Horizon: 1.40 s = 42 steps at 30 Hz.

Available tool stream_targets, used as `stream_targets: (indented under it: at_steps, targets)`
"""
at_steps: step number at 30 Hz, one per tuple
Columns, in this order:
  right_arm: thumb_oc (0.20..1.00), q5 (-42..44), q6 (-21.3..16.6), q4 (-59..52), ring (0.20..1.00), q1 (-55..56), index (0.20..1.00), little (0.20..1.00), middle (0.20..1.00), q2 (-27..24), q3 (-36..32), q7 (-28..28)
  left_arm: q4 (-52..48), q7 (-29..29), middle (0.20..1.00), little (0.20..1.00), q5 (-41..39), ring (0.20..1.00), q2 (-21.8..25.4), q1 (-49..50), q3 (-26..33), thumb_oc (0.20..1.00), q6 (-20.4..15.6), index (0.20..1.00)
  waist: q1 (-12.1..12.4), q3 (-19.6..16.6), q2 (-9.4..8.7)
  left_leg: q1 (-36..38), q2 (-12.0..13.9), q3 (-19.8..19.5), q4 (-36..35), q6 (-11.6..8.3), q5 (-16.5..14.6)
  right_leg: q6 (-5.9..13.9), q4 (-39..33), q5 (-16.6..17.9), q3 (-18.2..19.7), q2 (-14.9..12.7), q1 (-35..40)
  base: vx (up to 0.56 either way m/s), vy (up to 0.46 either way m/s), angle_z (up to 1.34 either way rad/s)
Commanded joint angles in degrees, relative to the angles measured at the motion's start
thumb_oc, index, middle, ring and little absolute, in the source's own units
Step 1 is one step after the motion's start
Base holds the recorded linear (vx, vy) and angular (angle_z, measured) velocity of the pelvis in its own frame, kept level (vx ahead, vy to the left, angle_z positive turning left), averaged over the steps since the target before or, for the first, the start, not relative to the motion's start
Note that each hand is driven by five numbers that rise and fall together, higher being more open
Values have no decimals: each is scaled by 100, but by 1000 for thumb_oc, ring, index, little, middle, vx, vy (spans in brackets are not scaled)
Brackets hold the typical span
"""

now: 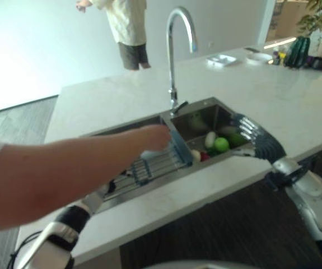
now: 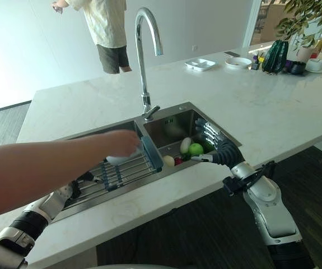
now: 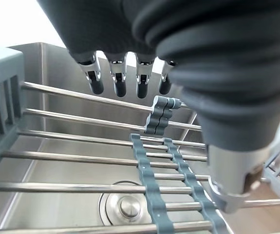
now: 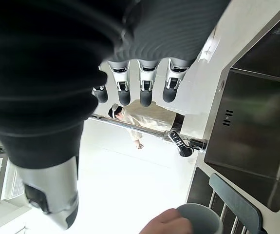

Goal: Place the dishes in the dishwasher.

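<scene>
The white marble counter (image 2: 273, 106) spans the scene and holds a double stainless sink (image 2: 169, 130) with a tall chrome faucet (image 2: 144, 50) standing at its far edge, above the divider. A person (image 2: 107, 33) in a pale top and dark shorts stands beyond the counter.

A second person's bare arm (image 2: 43, 165) reaches in from my left side. Its hand (image 2: 124, 143) sets a pale cup (image 4: 198, 218) on the wire drying rack (image 2: 121, 168), which has grey-blue end pieces and bridges the left basin. The cup rests near the rack's right end, close to the divider.

My left hand (image 2: 85, 178) hovers over the rack's left part. The left wrist view shows my fingers (image 3: 118, 83) relaxed and extended above the steel bars, grasping nothing; the basin drain (image 3: 128, 207) is visible below them.

My right hand (image 2: 217, 147) sits at the right basin's near rim, fingers spread straight, released, holding nothing. The right basin contains a green apple (image 2: 196, 149), a white oval item (image 2: 185, 145), a second pale round item (image 2: 168, 161) and a small red piece (image 2: 178, 161).

At the counter's far right end: a white square dish (image 2: 200, 64), a white plate (image 2: 238, 62), a dark green ribbed vase (image 2: 275, 56) and a potted plant (image 2: 303, 19).
</scene>
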Motion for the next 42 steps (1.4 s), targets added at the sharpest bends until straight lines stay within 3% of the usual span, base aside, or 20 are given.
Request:
stream_targets:
  at_steps: [1,20,30,42]
  targets:
    - [1000,-56,-386,-256,1000,-269,1000,1000,1000,51,-208,-50,157,34,1000,1000,-15,1000,513,-441,197,1000,-53,1000,18,145,-75,254,-31,-19,47,83,-254,136,46,-90,-226,-131,182,0,0,0]
    - [1000,-65,-361,-244,1000,-273,1000,1000,1000,24,-155,-46,273,44,1000,1000,61,1000,447,-384,168,1000,-70,1000,26,171,-87,252,-25,-15,47,79,-248,138,46,-94,-249,-134,189,0,0,0]
    - [1000,39,-380,-218,1000,-279,1000,1000,1000,-58,-161,-68,106,1,1000,1000,814,1000,840,-574,38,1000,-274,1000,-27,185,-70,270,-42,24,47,85,-260,141,46,-73,-200,-125,182,0,0,0]
    - [1000,43,-373,-196,1000,-273,1000,1000,1000,-91,-227,32,183,-3,1000,1000,841,1000,895,-757,22,1000,-396,1000,-145,177,-14,340,-61,117,47,101,-295,139,46,-68,-93,-119,189,1,2,-1]
